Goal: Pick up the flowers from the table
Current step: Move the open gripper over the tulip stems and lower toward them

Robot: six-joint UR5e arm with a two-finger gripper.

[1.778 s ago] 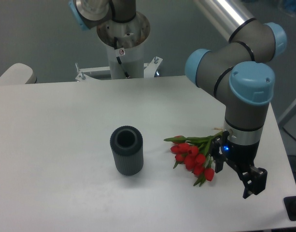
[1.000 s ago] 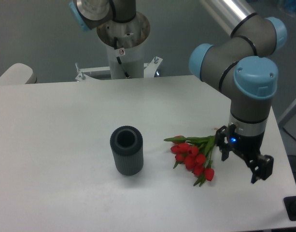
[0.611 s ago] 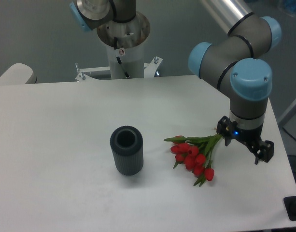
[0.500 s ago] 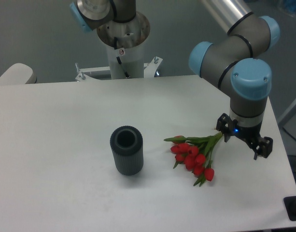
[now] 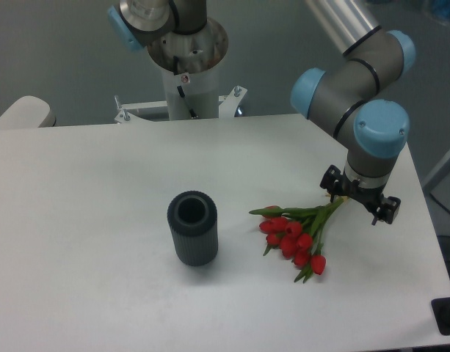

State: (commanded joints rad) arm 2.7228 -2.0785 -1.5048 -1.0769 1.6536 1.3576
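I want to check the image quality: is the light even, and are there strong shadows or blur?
Fixed camera: light is soft and even; the flowers and the dark cylinder cast only faint shadows on the table; the gripper looks slightly soft.

Behind my tool I see a plain grey-teal wall (image 5: 56, 51), evenly lit. A pale rounded chair back (image 5: 19, 112) sits far off at the rear corner.

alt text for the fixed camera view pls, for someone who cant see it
A robot arm's open gripper hangs over the stem end of a bunch of red tulips lying on a white table. A dark ribbed cylinder stands upright left of the flowers.
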